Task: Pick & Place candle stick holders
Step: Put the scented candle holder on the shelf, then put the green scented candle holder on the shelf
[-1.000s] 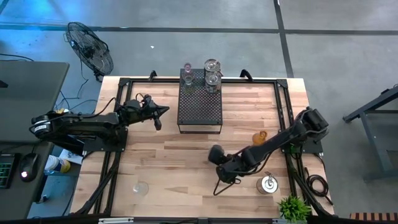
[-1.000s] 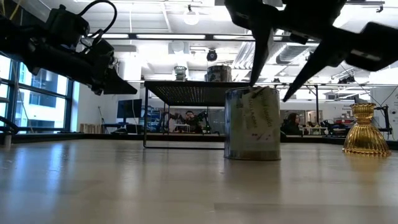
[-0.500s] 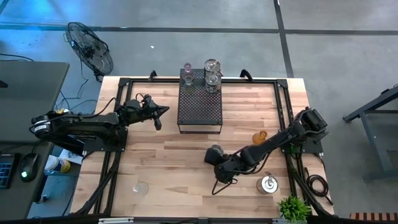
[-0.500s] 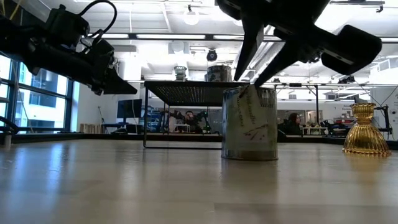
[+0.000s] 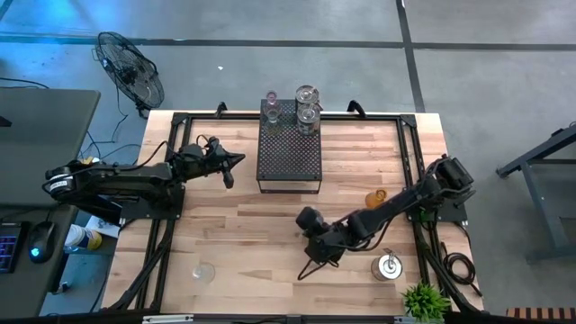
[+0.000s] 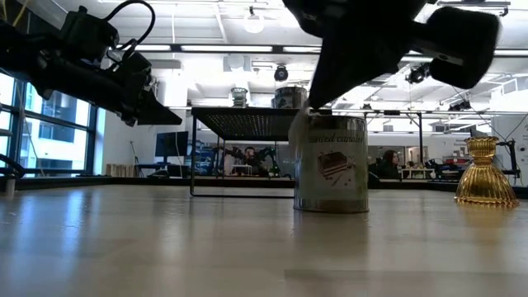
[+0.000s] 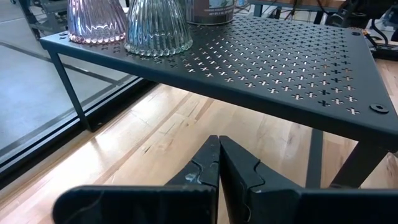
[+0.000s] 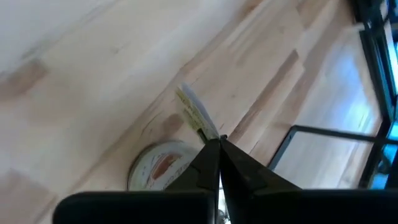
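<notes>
Silvery candle holder [image 6: 332,162] stands mid-table, its rim tag pinched by the right gripper [image 8: 214,142] for lifting; left gripper [image 7: 219,163] waits, fingers together.

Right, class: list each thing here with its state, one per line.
tin holder: upright on the table
amber holder: upright, untouched
pink holder: upright on the rack
right gripper: jaws shut on the tin holder rim
left gripper: jaws shut, empty, beside the rack

Black perforated box [image 5: 289,151] on wooden table [image 5: 243,234], far side. Floor fan [image 5: 131,70] beyond table's corner. Small green plant [image 5: 425,301] at near edge.
</notes>
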Motion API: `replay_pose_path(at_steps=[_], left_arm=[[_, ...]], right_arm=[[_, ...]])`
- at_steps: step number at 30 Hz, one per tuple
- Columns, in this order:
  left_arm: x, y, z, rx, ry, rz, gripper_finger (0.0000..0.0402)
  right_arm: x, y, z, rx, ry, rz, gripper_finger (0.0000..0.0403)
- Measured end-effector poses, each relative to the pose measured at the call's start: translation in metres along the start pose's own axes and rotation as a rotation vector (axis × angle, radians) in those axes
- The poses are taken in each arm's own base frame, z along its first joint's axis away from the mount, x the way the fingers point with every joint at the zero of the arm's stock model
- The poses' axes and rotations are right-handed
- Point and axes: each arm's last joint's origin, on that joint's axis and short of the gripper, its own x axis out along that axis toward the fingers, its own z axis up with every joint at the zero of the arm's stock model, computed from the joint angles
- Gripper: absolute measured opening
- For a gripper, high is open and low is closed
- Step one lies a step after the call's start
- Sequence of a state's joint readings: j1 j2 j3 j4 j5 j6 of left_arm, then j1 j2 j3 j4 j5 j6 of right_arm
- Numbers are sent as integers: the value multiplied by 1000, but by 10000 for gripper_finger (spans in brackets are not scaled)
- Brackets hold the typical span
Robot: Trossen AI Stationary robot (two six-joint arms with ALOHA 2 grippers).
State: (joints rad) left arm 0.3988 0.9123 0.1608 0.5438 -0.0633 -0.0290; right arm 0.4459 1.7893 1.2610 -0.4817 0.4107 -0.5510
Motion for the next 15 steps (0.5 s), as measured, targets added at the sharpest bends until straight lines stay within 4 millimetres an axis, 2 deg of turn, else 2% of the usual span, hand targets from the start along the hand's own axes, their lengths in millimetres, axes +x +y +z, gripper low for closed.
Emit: replay_pose_path(at_steps=[4, 11, 15], left_arm=[[0, 0, 0, 0, 0, -1, 0], [0, 0, 0, 0, 0, -2, 0], [0, 0, 0, 0, 0, -2, 0]], right_arm=[[3, -9, -1, 147, -21, -22, 2], [8, -17, -7, 248, -27, -1, 3], [9, -30, -13, 384, -31, -27, 3]])
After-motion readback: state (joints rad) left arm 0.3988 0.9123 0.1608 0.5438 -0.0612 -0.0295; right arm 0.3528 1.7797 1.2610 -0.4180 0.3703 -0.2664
